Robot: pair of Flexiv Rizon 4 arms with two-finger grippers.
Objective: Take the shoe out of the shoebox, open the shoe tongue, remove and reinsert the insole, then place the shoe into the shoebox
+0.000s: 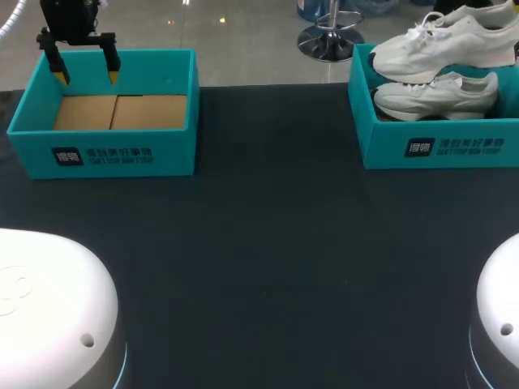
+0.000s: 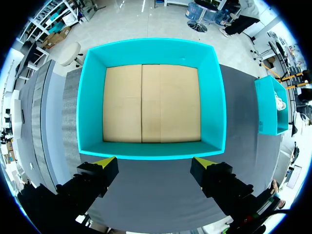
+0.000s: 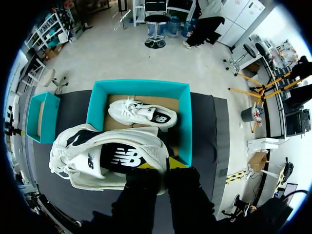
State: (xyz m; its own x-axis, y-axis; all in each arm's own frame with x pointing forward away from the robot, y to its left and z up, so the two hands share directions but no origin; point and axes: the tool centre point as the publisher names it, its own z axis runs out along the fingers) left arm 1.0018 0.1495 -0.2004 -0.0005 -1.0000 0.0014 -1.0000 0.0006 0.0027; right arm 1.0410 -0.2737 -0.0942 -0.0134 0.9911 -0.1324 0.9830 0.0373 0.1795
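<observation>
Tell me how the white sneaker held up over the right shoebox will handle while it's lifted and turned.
The white sneaker is probably light for its bulk, since it looks like a soft fabric upper on a thick foam-like sole. With the jaws gripping only one edge, it may sag or swing. Its loose laces could snag the shoebox rim.

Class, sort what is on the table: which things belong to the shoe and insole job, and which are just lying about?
In the job: white shoe, held up by the right gripper; right shoebox below it.
Lying about: second shoe, in that shoebox; empty left shoebox, the open left gripper above it.
</observation>
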